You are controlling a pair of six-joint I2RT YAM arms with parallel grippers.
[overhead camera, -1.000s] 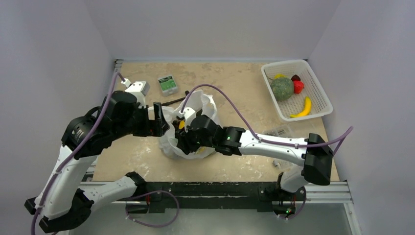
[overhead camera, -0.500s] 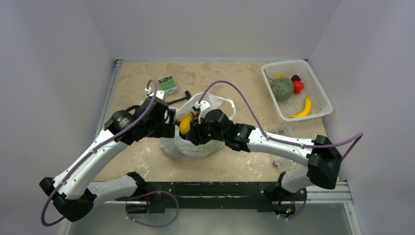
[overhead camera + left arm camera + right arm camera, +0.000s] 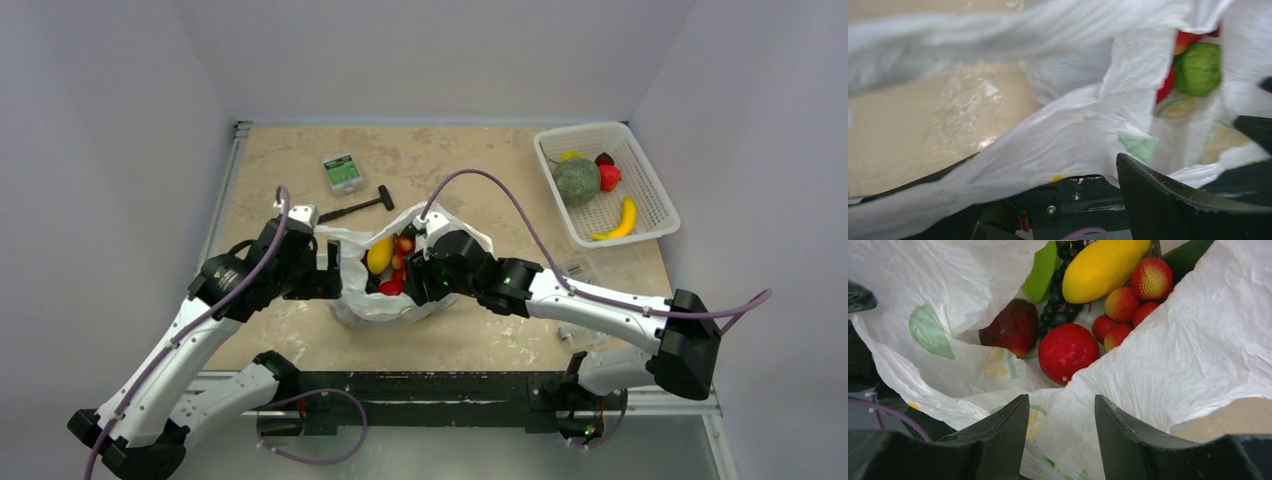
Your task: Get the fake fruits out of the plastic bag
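Left end effector [image 3: 327,268] is at the left rim of the plastic bag [image 3: 368,305], fingers spread wide. Its own camera shows one finger [image 3: 1188,210] clearly, the other buried under white film draped across the gap, nothing gripped that I can see. Right end effector [image 3: 415,272] is at the bag's right rim, fingers about half apart, film showing in the gap, no hold I can make out. The bag lies mid-worktop [image 3: 470,170], towards the near edge, mouth gaping upward. Inside: a red apple [image 3: 1068,352], a dark red fruit [image 3: 1013,327], black grapes [image 3: 1055,305], red-and-yellow berries [image 3: 1123,302], a long yellow fruit [image 3: 1103,267] and a green piece [image 3: 1040,272] cut off at the view's edge. A clear box [image 3: 578,268] by the right edge is partly hidden behind the right arm [image 3: 600,305]. Farther back lie a black T-shaped tool [image 3: 355,207] and a small green box [image 3: 342,171]. At the far right corner a white basket [image 3: 652,205] holds a banana [image 3: 625,218], a round green fruit [image 3: 578,182] and red bits too small to name.
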